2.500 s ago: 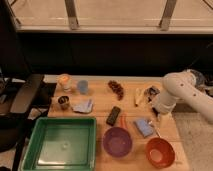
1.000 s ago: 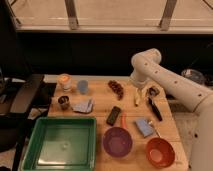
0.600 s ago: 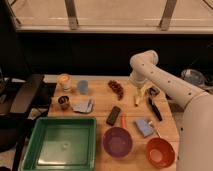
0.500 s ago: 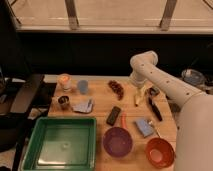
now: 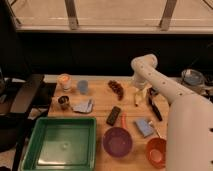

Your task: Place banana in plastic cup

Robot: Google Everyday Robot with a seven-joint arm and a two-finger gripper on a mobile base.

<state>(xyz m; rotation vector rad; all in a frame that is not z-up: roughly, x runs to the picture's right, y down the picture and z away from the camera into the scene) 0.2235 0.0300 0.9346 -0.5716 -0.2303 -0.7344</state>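
Observation:
The banana [image 5: 137,98] is small and pale yellow and lies on the wooden table right of centre. My gripper [image 5: 139,89] hangs from the white arm [image 5: 144,66] directly over the banana's far end, still several centimetres above it. The light blue plastic cup [image 5: 82,87] stands upright at the back left of the table, well to the left of the gripper. Nothing shows inside the cup from this angle.
A dark reddish bunch [image 5: 117,89] lies between cup and banana. An orange-white cup [image 5: 64,80], a dark metallic cup [image 5: 63,101] and a grey-blue packet [image 5: 83,105] sit left. A black bar [image 5: 114,115], purple bowl [image 5: 117,141], orange bowl [image 5: 156,151], blue sponge [image 5: 145,126] and green tray [image 5: 60,145] are in front.
The arm has swung from the table's right side to the left and lowered, bringing the gripper over the banana. In the last half second it moved a few centimetres. The objects have stayed put.

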